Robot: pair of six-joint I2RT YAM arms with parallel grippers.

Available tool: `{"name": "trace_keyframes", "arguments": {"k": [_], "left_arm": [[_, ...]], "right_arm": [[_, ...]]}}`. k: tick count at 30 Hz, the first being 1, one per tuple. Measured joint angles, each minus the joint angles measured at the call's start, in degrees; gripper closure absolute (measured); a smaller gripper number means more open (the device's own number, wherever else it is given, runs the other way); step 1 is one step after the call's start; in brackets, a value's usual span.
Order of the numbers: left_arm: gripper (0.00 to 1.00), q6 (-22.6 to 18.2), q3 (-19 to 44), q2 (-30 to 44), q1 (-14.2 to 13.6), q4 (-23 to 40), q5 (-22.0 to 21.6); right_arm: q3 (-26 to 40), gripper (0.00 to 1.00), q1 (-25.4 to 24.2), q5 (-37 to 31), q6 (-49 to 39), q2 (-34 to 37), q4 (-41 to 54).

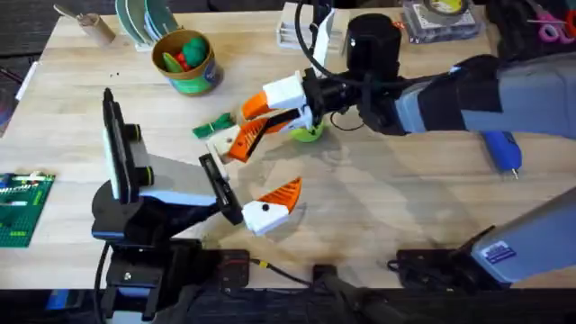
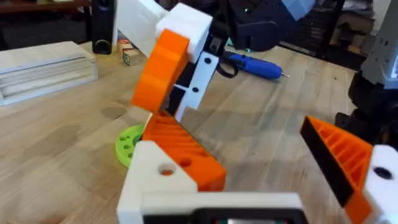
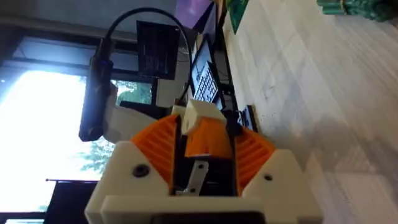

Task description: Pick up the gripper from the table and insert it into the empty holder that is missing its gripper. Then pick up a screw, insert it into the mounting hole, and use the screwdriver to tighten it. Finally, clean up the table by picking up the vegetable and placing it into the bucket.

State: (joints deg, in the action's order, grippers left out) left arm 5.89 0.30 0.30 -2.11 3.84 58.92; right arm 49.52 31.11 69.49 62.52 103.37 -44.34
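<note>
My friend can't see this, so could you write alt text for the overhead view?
The right claw reaches across the wooden table, near a green toy vegetable. The left claw rests open near the front; a green-and-yellow bucket stands behind.

Light wooden table (image 1: 387,193), green bucket (image 1: 187,61) with yellow rim toward the far left, dark green vegetable (image 1: 212,125) near the middle, lime-green disc (image 2: 130,144), blue screwdriver (image 1: 502,150) at right, green baseplate (image 1: 20,209) at left edge.
</note>
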Motion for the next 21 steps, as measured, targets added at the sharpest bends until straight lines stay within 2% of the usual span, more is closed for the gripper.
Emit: {"name": "trace_keyframes", "arguments": {"k": [5, 8, 10, 11, 21], "left_arm": [[0.007, 0.02, 0.00, 0.00, 0.00, 0.00, 0.00], [0.007, 0.04, 0.00, 0.02, 0.00, 0.02, 0.00], [0.007, 0.20, 0.00, 0.02, 0.00, 0.25, -0.02], [0.008, 0.20, 0.00, 0.01, 0.00, 0.17, 0.00], [0.008, 0.22, 0.00, 0.00, 0.00, 0.24, -0.20]], "right_arm": [[0.11, 0.618, 0.00, 0.02, -0.11, 0.00, 2.93], [0.11, 0.783, 0.00, 0.04, -0.79, 0.00, 5.94], [0.15, 0.947, -0.02, 0.15, -1.27, -0.02, 6.21], [0.17, 0.981, -0.02, 0.15, -1.36, -0.01, 6.26], [0.17, 0.988, 0.00, -0.93, -1.97, 0.00, 6.29]]}}
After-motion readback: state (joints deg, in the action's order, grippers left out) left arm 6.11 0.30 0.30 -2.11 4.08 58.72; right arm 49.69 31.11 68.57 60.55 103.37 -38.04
